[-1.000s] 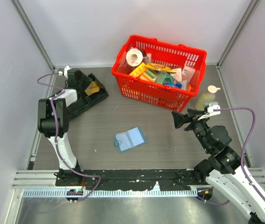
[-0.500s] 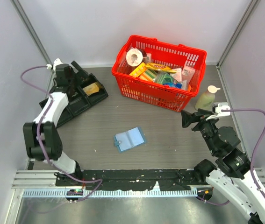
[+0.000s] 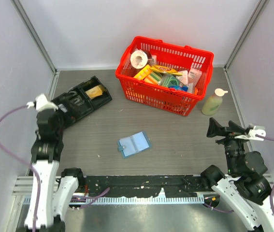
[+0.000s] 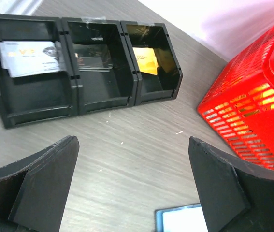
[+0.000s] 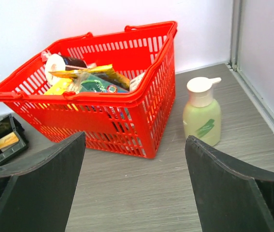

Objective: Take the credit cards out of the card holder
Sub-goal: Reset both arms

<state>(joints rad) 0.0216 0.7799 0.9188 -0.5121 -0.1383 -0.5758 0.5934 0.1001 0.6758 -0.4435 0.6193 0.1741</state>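
The left pincer [image 4: 132, 183] has sprung wide open and empty, and its arm has drawn back from the black compartmented plastic tray [image 4: 103, 104]. There the thin silvery-grey card [image 4: 30, 58] and the orange-tan card [image 4: 145, 60] lie in separate compartments. The right pincer [image 5: 134, 179] gapes empty too. The soft light-blue bifold card holder [image 3: 134, 144] lies open on the grey worktop [image 3: 175, 140], so the task looks finished.
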